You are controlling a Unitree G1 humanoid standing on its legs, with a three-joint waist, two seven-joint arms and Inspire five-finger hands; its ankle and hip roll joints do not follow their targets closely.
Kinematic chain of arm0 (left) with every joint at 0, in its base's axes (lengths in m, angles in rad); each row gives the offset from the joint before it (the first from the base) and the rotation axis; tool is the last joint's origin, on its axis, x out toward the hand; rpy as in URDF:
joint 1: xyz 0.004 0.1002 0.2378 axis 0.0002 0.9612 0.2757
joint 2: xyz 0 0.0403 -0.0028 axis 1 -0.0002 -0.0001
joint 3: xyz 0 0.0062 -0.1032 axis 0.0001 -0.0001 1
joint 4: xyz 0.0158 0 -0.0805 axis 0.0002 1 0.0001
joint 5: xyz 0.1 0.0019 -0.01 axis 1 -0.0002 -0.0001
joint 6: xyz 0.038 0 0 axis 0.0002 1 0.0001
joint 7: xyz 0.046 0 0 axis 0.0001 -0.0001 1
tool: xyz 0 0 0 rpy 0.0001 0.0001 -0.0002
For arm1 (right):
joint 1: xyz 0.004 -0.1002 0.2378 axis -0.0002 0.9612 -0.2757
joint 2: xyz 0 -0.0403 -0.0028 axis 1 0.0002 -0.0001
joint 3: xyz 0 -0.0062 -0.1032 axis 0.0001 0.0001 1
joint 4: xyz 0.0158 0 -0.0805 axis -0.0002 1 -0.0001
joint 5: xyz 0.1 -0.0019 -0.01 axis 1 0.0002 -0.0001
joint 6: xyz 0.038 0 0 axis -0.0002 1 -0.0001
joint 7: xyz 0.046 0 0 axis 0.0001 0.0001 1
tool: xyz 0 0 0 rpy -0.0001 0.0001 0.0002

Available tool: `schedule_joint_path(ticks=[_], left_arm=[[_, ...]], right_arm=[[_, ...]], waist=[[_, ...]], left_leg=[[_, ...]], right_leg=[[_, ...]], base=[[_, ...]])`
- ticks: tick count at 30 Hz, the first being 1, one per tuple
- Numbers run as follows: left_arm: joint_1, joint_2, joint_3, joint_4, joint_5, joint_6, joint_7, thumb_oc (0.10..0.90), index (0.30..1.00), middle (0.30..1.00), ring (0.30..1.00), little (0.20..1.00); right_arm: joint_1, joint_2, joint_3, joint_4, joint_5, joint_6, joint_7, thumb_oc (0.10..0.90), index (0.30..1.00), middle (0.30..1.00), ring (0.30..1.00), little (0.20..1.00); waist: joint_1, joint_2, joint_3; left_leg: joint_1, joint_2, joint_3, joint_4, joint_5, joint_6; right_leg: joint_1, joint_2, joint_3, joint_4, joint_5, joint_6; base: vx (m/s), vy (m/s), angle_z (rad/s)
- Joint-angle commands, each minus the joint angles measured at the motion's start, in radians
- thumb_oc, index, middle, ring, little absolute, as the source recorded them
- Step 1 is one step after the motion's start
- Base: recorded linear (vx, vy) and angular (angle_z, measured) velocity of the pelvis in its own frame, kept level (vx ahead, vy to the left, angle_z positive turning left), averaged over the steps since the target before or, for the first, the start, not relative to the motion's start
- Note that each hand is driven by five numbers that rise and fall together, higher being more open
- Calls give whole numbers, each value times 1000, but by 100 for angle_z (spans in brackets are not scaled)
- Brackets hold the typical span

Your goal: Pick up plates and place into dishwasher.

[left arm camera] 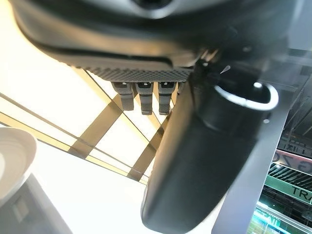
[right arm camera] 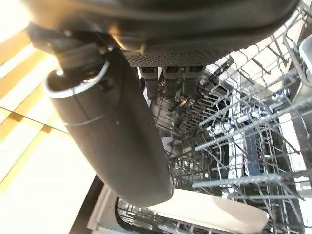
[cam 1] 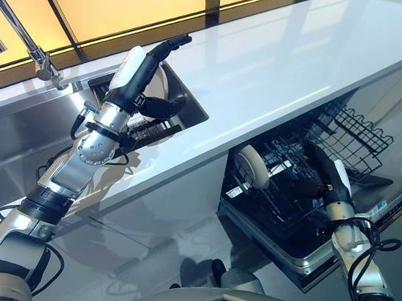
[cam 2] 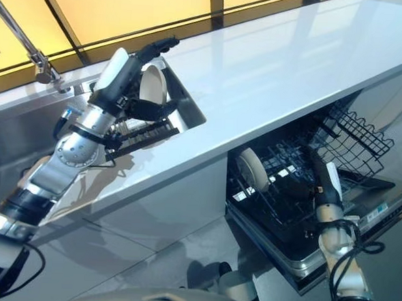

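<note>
A long white countertop [cam 1: 281, 67] runs diagonally across the scene, its glossy top catching soft reflections. Set into it is a steel sink [cam 1: 24, 146] with a draining area, and a chrome tap [cam 1: 30, 48] stands at the sink's far edge. Behind the countertop, a window [cam 1: 114, 5] glows warm yellow-orange, divided by dark frame bars. Below the countertop, pale grey cabinet fronts [cam 1: 163, 203] face forward. The floor [cam 1: 139, 269] beneath is smooth, grey and slightly reflective. Light is bright and even, warm from the window and cool on the countertop.
</note>
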Motion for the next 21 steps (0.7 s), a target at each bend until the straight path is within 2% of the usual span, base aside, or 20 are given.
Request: schedule_joint_path(ticks=[1,5,10,13,16,21], left_arm=[[-81,58,106,12,-10,-38,73,800,900,900,900,900],[-115,112,114,35,-20,-19,69,800,900,900,900,900],[-195,187,109,93,-114,47,42,800,900,900,900,900],[-281,223,71,175,-182,87,23,800,900,900,900,900],[-336,236,38,232,-192,94,21,800,900,900,900,900],[-500,311,-66,350,-206,128,5,800,900,900,900,900]], right_arm=[[-54,-71,-109,-132,28,-123,-2,800,900,900,900,900],[-38,-87,-148,-175,57,-144,-14,800,900,900,900,900],[-16,-99,-176,-237,28,-160,-16,800,900,900,900,900],[-17,-120,-162,-249,9,-151,-7,800,900,900,900,900],[-27,-133,-145,-242,6,-140,-15,800,900,900,900,900],[-30,-168,-121,-229,20,-120,-45,800,900,900,900,900]], waist=[[-6,6,-58],[-14,13,-55],[-26,30,-51],[-32,41,-54],[-32,45,-56],[-39,59,-59]], left_leg=[[2,-18,48,28,-93,22],[1,-22,47,25,-92,21],[-2,-29,47,22,-88,21],[-4,-32,48,19,-84,21],[-5,-33,47,17,-82,20],[-6,-35,56,15,-79,18]], right_leg=[[-51,28,-30,118,-77,104],[-54,29,-27,120,-77,105],[-59,28,-25,122,-79,109],[-62,28,-26,121,-78,110],[-61,28,-25,119,-77,110],[-64,26,-24,116,-74,114]], base=[[24,-2,-4],[5,-1,-1],[9,1,-3],[17,-10,-2],[41,-36,-3],[57,-43,-2]])
